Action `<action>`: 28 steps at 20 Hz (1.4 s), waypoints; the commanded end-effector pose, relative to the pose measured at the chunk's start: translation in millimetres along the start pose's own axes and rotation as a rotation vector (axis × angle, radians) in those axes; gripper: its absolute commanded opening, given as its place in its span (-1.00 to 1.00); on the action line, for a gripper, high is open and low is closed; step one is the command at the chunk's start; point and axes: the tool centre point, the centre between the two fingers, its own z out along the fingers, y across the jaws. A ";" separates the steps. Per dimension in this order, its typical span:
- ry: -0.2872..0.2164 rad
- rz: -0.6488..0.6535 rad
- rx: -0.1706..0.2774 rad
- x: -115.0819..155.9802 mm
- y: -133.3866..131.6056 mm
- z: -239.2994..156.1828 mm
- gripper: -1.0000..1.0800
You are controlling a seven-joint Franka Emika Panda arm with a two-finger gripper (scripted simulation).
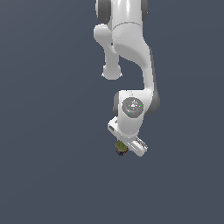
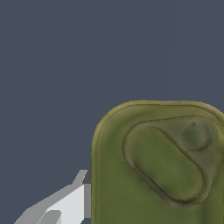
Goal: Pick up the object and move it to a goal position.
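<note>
We see box (image 1: 121, 147) right under gripper (image 1: 124, 148), partly hidden by white hand in exterior view. Wrist view: olive lid fills lower right of frame near camera; one finger (image 2: 70, 203) sits just beside box edge, other finger out of frame. Jaw width, contact: cannot tell, so grasp unconfirmed. Box resting or lifted: cannot tell either.

Risks, our judgement:
- Only one finger near box, so push, not pinch; box slides or tips.
- Rounded corners, so pads slip off during lift.
- Goal not visible, so carry direction unknown.
</note>
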 end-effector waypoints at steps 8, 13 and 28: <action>0.000 0.000 0.000 0.0 -0.1 -0.5 -1.00; 0.000 0.000 0.000 -3.0 -2.4 -12.1 -1.00; 0.001 0.001 0.000 -35.2 -28.4 -143.7 -1.00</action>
